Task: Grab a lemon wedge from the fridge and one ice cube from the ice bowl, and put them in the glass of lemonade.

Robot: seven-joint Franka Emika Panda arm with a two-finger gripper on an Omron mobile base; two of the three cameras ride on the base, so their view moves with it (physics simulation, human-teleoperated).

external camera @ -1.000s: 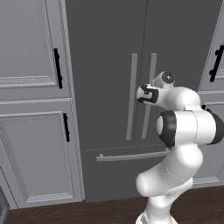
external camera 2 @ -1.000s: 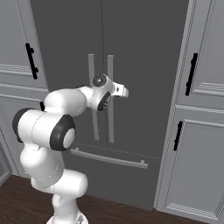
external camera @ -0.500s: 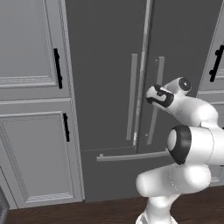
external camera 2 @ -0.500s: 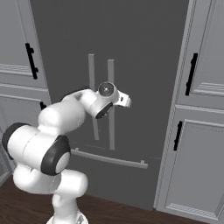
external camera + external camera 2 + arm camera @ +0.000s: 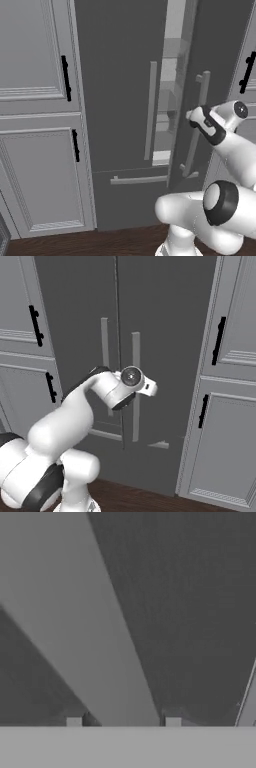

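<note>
1. The fridge [image 5: 120, 100], the tall dark grey double-door unit between light grey panelled cabinets [image 5: 35, 125], stands with its right door [image 5: 220, 60] swung partly out; the left base view shows a narrow gap with pale shelves [image 5: 167, 100] behind it. By this evidence the job is at its first stage: the door is only partly open.

2. The white arm [image 5: 75, 416] reaches to the right door's long vertical bar handle [image 5: 196, 125], its wrist close against the bar.

3. The gripper [image 5: 123, 722] has its two small finger tips set on either side of the pale bar, which runs between them in the hand view; the jaws stand at a middling spread around the handle, and whether they press it cannot be told.

4. The lemon wedge cannot be made out through the gap; it is presumably on a shelf inside. Still to come, as judged here: widening the door, picking the wedge, fetching an ice cube, and dropping both into the lemonade.
</note>
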